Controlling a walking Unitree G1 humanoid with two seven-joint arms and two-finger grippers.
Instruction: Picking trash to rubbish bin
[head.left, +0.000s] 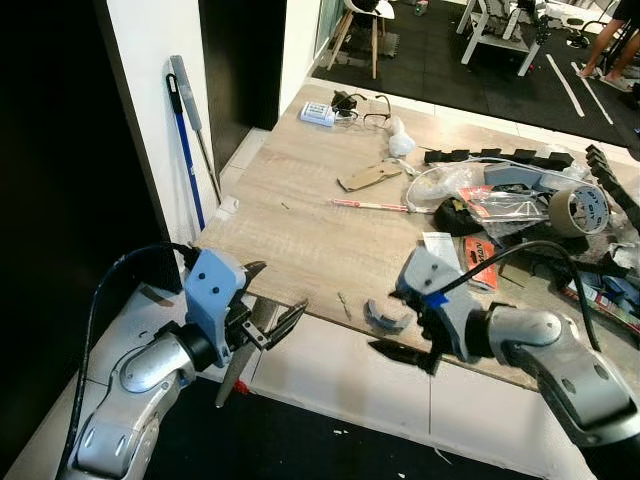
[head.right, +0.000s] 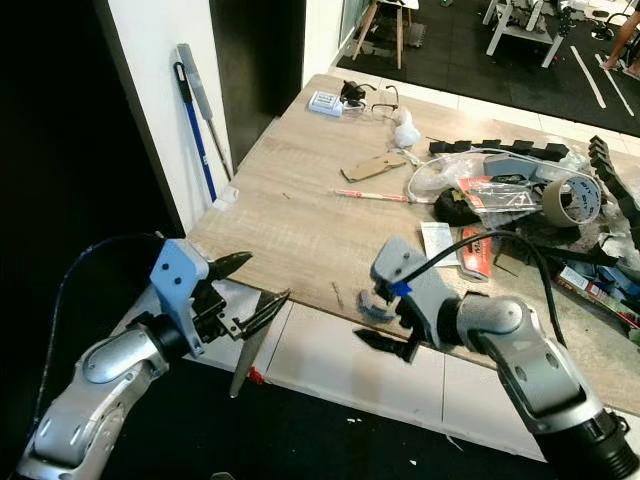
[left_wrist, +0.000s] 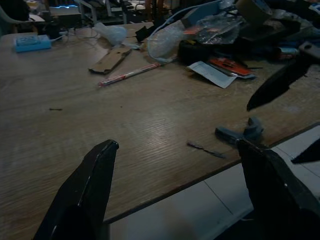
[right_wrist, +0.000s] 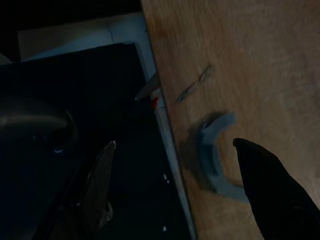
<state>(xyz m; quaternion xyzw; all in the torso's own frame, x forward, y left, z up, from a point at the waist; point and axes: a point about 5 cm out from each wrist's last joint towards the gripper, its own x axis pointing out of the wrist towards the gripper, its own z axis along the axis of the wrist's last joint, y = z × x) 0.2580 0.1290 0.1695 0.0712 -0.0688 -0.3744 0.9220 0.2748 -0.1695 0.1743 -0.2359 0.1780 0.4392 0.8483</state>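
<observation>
Lying near the front edge of the bench (head.left: 300, 230), the curved grey scrap (head.left: 385, 317) sits just beside the right tool (head.left: 412, 330), whose fingers are spread and empty. The left tool (head.left: 270, 305), also released, hovers off the bench's corner.

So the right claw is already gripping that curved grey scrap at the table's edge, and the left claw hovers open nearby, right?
Not quite. The right claw is open and not gripping the curved grey scrap; the right wrist view shows it lying on the table by one finger. The left claw does hover open.
</observation>
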